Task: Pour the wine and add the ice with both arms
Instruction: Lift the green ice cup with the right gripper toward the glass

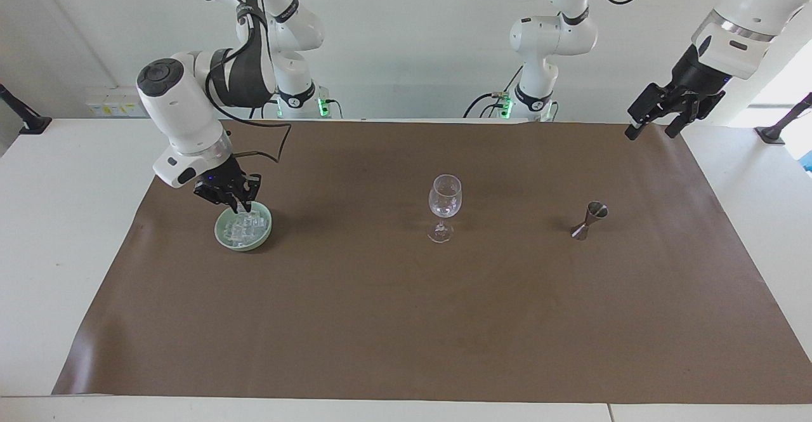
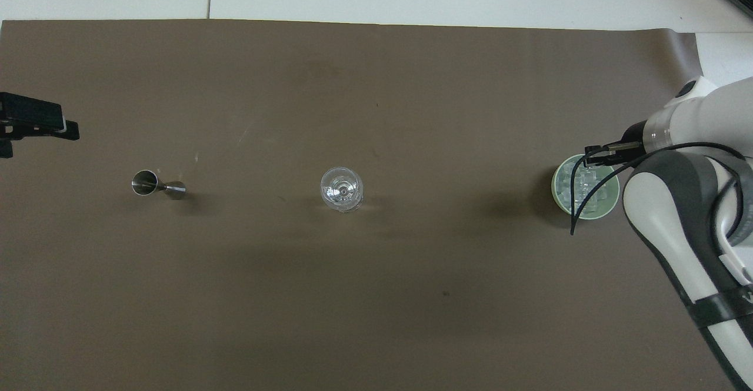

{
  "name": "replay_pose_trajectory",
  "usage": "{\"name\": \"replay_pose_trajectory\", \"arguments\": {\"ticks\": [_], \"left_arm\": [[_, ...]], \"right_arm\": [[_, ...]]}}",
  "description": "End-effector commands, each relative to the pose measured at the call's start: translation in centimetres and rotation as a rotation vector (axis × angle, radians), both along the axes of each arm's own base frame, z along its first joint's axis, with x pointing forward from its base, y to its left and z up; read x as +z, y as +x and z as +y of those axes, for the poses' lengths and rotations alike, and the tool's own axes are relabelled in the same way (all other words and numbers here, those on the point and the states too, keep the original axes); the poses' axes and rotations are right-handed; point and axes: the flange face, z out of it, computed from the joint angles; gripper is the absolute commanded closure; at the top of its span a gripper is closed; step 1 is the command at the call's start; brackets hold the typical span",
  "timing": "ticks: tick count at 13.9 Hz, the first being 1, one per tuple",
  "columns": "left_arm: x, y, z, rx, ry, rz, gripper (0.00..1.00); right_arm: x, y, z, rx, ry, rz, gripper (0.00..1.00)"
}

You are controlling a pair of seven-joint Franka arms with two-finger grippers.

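Hanging just over the green bowl (image 1: pixel 243 227), the right gripper (image 1: pixel 240 202) is pinching its fingertips together, maybe on a small cube; I cannot tell. The ice (image 1: pixel 244 228) is sitting in that bowl, at the right arm's end of the table. The wine glass (image 1: pixel 444 207) is standing well apart from the bowl, toward the left arm's end, so I think the ice needs carrying sideways that way. The right arm is much the nearer one to the bowl. The left gripper (image 1: pixel 648 121) is waiting with its fingers wide apart, up in the air, well away from the bowl, past the little metal cup (image 1: pixel 589 219).
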Motion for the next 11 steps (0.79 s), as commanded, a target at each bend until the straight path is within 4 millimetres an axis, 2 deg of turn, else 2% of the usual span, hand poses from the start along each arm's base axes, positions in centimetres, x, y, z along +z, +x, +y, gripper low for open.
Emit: {"name": "replay_pose_trajectory", "arguments": {"ticks": [1,4,5,7,9,11], "left_arm": [[-0.2,-2.0,-0.5,-0.049,0.054,0.045,0.00],[-1.1,-2.8,-0.3,-0.043,0.051,0.072,0.00],[-1.3,-2.8,0.1,-0.035,0.051,0.072,0.00],[-1.1,-2.7,0.6,-0.030,0.050,0.056,0.00],[-1.2,-2.7,0.9,-0.031,0.048,0.059,0.00],[-1.2,-2.7,0.9,-0.031,0.047,0.062,0.00]], "right_arm": [[2.3,0.7,0.6,-0.131,0.077,-0.013,1.00],[5.5,1.6,3.3,-0.262,0.149,-0.041,1.00],[6.1,1.8,5.0,-0.295,0.166,-0.054,1.00],[7.3,2.2,9.5,-0.390,0.212,-0.102,1.00],[7.2,1.8,14.7,-0.424,0.251,-0.122,1.00],[7.2,1.2,18.0,-0.484,0.282,-0.119,1.00]]}}
